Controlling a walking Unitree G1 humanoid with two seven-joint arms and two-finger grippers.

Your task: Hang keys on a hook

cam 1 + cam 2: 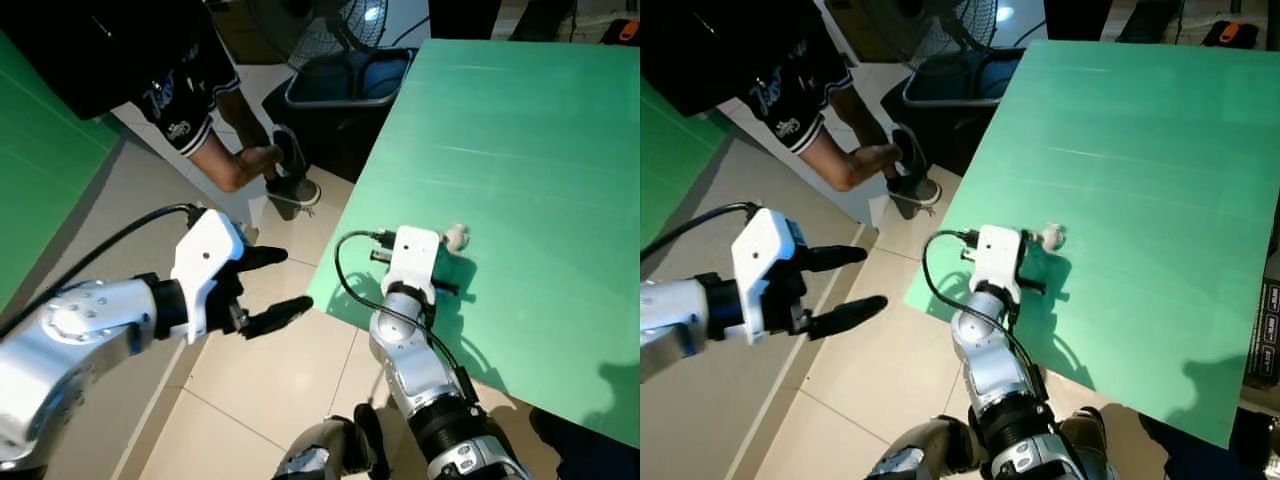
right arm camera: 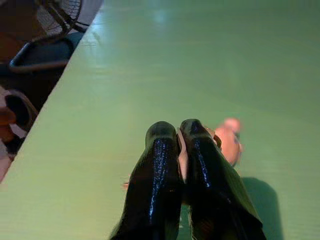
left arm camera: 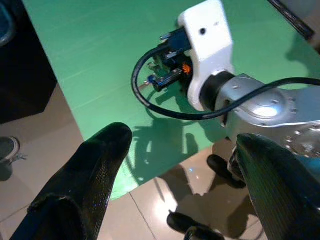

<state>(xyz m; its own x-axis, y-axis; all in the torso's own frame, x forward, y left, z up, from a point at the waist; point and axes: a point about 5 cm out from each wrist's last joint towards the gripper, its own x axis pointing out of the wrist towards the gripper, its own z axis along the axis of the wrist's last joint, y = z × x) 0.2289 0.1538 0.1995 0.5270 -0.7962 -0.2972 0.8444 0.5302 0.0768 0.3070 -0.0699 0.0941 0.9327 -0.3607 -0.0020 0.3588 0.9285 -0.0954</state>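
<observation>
Right end effector (image 2: pixel 177 131): two black fingers pressed together, pinching a small pale pink object (image 2: pixel 229 140), apparently the keys' fob; no key blade or ring can be made out.
Position of the object: above the green surface (image 1: pixel 520 150), near its front left edge, at the fingertips; seen from the head as a pale lump (image 1: pixel 456 236) just past the white wrist housing.
Long axis: cannot be told; most of the object is hidden by the fingers.
Left end effector (image 1: pixel 268 288): fingers spread wide, holding nothing, over the tiled floor (image 1: pixel 270 370) left of the surface.
Surroundings: a person (image 1: pixel 215 140) bends beside a dark bin (image 1: pixel 350 80); a fan (image 1: pixel 320 25) stands behind it.
Writing: white lettering on the person's dark shorts, unreadable.
</observation>
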